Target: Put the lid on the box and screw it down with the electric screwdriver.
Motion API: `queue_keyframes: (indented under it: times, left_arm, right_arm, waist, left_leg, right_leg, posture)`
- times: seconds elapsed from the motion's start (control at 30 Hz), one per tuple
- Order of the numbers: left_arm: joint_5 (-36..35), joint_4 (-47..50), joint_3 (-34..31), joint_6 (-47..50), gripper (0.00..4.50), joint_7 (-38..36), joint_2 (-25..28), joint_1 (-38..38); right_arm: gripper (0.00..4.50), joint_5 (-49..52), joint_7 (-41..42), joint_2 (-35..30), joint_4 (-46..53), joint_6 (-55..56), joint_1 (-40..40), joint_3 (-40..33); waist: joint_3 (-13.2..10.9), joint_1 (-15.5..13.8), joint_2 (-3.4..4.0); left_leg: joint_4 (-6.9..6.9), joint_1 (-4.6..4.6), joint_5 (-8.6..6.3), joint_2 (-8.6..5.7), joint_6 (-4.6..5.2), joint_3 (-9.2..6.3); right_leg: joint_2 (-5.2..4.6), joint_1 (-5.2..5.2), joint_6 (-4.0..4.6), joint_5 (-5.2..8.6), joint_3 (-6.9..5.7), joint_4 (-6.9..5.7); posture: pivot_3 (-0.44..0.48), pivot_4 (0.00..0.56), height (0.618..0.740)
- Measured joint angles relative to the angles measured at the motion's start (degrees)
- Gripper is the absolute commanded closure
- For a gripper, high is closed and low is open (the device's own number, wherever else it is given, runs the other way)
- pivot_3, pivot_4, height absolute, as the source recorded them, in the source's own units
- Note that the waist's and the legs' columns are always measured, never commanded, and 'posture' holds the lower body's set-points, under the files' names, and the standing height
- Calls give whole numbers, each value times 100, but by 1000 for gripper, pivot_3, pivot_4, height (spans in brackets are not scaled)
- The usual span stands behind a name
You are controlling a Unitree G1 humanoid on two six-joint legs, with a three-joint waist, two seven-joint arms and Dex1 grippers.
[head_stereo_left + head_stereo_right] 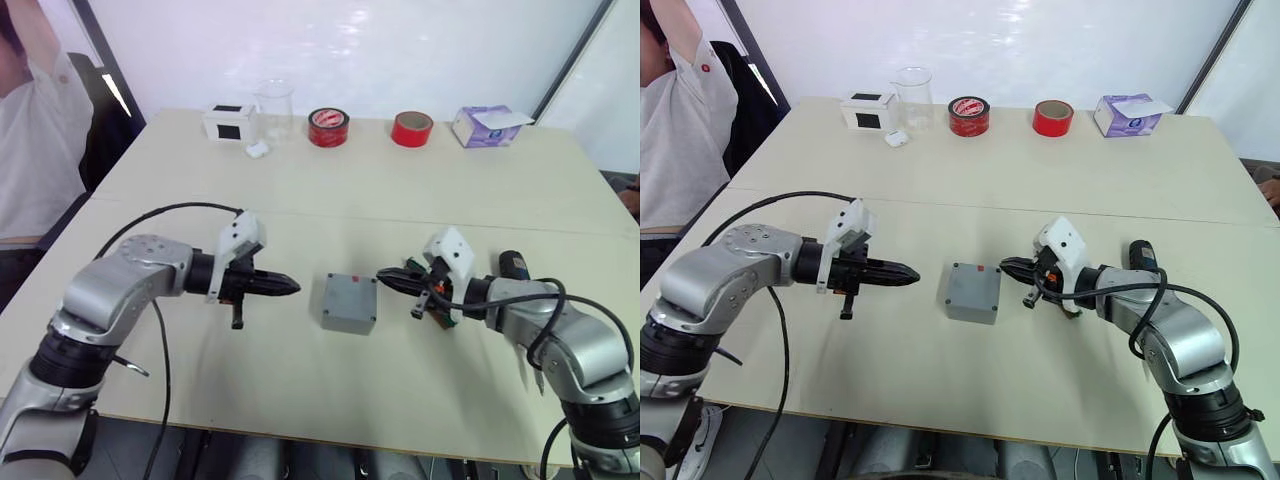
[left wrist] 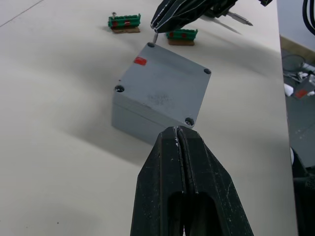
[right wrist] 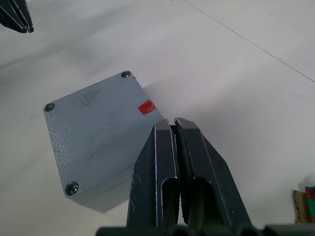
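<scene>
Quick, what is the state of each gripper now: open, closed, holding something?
Left gripper: closed, holding nothing, beside the box.
Right gripper: closed, holding a screw, on the opposite side of the box.

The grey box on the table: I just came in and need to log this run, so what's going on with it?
The box sits closed in the middle of the table, its lid already on with screws at the corners. Only the right arm holds anything, a small screw: the left end effector and right end effector are shut and point at the box from either side. The screwdriver lies behind the right arm.
</scene>
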State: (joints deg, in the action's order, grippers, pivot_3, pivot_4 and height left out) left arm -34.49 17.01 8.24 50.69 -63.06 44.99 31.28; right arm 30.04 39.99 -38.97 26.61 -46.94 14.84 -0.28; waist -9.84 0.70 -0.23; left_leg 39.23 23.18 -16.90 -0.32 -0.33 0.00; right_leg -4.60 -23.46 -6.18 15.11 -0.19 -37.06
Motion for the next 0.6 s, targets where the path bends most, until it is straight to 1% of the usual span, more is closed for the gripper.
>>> queue_keyframes:
  times: [0.6]
  left_arm:
    - [-114,11,-9,21,4500,97,-2,0]
  right_arm:
    - [4468,-165,9,20,-221,164,132,226]
  waist:
    - [0,-1,0]
  left_leg:
    - [0,0,0,0,0,0]
  right_leg:
    - [0,0,0,0,0,0]
  posture:
    - [0,150,740]
